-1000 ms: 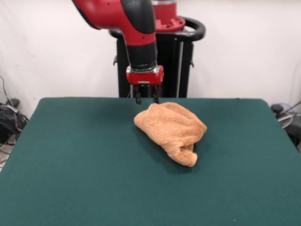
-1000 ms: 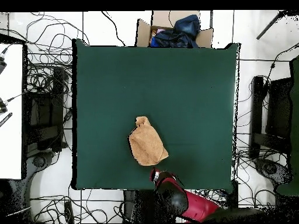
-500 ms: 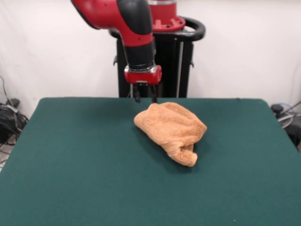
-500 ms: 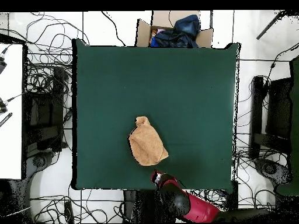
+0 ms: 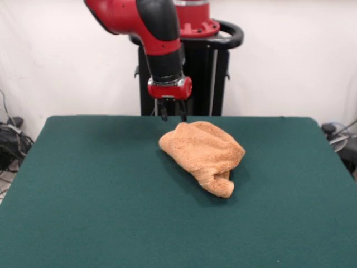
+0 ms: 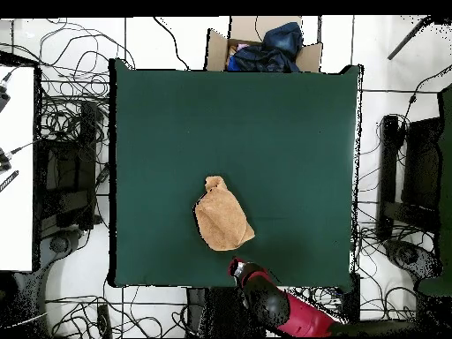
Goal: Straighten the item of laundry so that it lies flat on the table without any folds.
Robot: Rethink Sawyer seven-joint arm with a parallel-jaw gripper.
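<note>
While the red and black arm's gripper (image 5: pixel 172 117) hung above the table's far edge, just behind the bunched orange-tan terry-cloth towel (image 5: pixel 204 154), its two thin fingers (image 5: pixel 163 115) stood apart, gripping nothing. Seen from overhead, the towel (image 6: pixel 222 219) lay crumpled on the dark green felt-covered table (image 6: pixel 291 132), toward the base side, the gripper (image 6: pixel 235 265) near its corner.

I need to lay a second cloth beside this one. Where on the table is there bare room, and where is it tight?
The towel lies bunched by the table's pedestal-side edge. Bare felt runs on both sides of it out to the side edges, and over the whole half away from the pedestal. It is tight only behind the towel, where the gripper hangs.
</note>
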